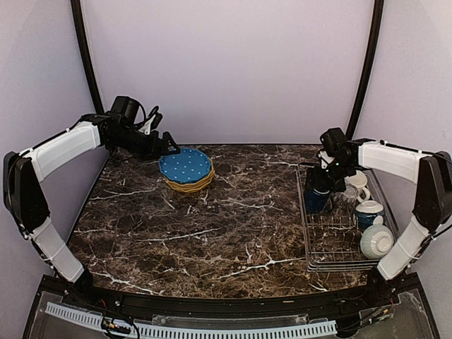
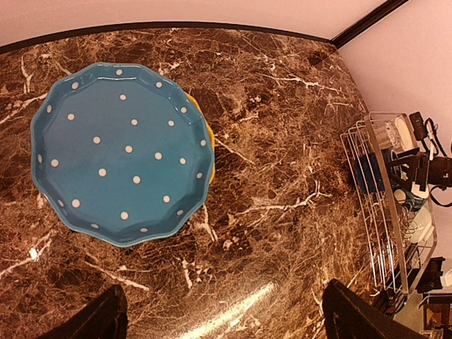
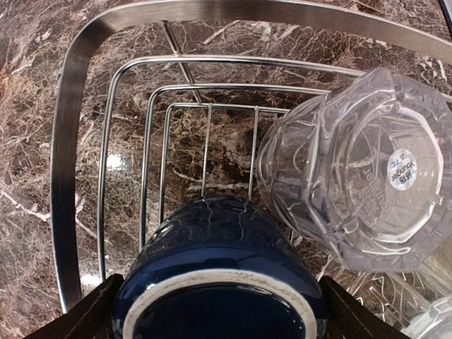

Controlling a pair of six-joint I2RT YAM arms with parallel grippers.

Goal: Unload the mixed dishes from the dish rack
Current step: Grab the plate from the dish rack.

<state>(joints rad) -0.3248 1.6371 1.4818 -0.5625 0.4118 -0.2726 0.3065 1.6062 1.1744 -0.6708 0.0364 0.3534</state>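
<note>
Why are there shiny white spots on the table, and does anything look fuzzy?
Left wrist view: light glare streaks the marble table near the bottom edge; right wrist view: another bright spot shows through the dish rack, the glass tumbler sparkles, the dark fingers at the corners look fuzzy; top view: even light, nothing blurry.

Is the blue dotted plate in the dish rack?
No, the blue dotted plate lies atop a yellow plate on the table, apart from the dish rack.

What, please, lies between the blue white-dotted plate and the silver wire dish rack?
Only bare marble tabletop separates the blue dotted plate from the wire rack, as the top and left wrist views show.
</note>
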